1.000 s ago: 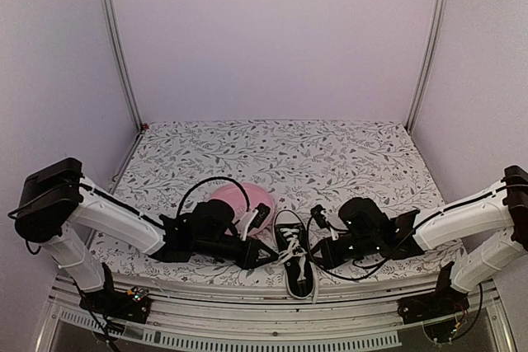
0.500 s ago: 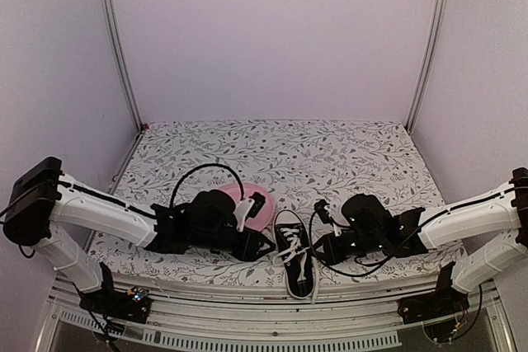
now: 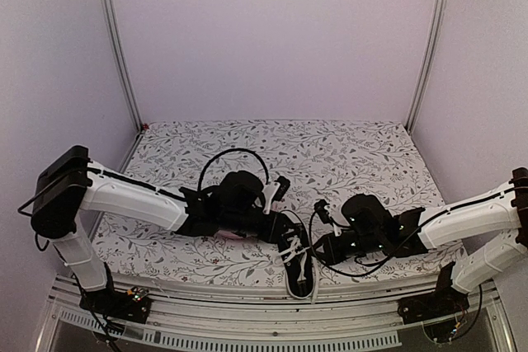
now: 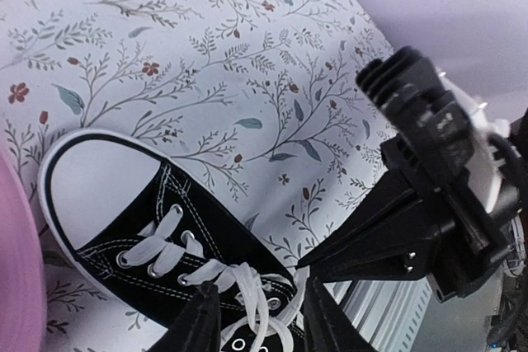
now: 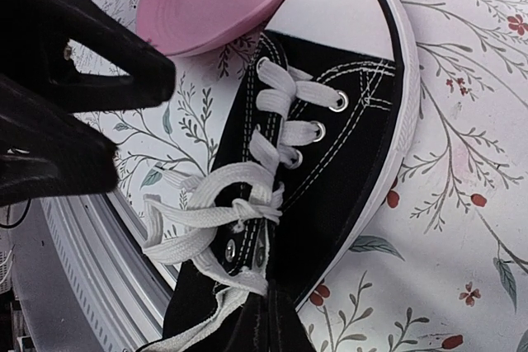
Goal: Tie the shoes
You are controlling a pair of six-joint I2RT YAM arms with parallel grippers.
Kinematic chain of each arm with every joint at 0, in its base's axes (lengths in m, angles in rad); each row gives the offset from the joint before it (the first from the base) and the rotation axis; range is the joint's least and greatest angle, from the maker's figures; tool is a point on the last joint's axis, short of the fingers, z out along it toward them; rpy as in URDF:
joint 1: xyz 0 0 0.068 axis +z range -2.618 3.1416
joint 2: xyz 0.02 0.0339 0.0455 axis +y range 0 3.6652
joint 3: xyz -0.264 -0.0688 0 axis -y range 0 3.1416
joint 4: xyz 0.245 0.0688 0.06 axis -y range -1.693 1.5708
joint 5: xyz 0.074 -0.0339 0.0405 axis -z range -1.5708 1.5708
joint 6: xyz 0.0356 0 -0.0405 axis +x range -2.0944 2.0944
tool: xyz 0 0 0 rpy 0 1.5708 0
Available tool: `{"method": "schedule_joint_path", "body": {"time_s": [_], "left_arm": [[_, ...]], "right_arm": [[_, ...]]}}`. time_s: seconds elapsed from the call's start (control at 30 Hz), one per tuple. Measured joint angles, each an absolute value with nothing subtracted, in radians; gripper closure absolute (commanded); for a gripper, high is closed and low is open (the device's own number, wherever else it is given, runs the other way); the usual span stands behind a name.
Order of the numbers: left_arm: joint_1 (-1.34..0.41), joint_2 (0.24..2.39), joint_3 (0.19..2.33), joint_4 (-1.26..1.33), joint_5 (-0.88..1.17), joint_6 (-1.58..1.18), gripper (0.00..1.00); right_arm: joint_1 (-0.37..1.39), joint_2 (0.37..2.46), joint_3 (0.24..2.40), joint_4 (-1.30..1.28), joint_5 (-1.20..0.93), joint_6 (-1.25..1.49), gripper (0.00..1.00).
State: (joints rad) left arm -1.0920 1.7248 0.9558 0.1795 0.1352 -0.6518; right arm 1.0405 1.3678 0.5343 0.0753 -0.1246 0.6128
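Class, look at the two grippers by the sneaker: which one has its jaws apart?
The left gripper, above the white laces of the sneaker: its fingers stand apart with a gap between them, whereas the right gripper has its fingers pressed together.

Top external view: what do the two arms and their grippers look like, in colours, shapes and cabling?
The left arm and right arm both have white tubular links between bulky black joint housings. A black cable arcs in a loop above the left wrist. The left gripper and right gripper are black, each with a white bracket and tapered, wedge-shaped fingers. No markings are readable.
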Motion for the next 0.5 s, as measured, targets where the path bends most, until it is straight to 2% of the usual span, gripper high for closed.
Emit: {"method": "schedule_joint_path", "body": {"time_s": [0.33,0.5], "left_arm": [[-1.091,1.809,0.976,0.175,0.211,-0.663,0.7],[-1.091,1.827,0.978,0.175,0.231,-0.677,0.77]], "right_arm": [[1.04,1.371,0.535,0.086,-0.125,0.613,0.98],[1.04,1.374,0.536,0.094,-0.125,0.613,0.98]]}}
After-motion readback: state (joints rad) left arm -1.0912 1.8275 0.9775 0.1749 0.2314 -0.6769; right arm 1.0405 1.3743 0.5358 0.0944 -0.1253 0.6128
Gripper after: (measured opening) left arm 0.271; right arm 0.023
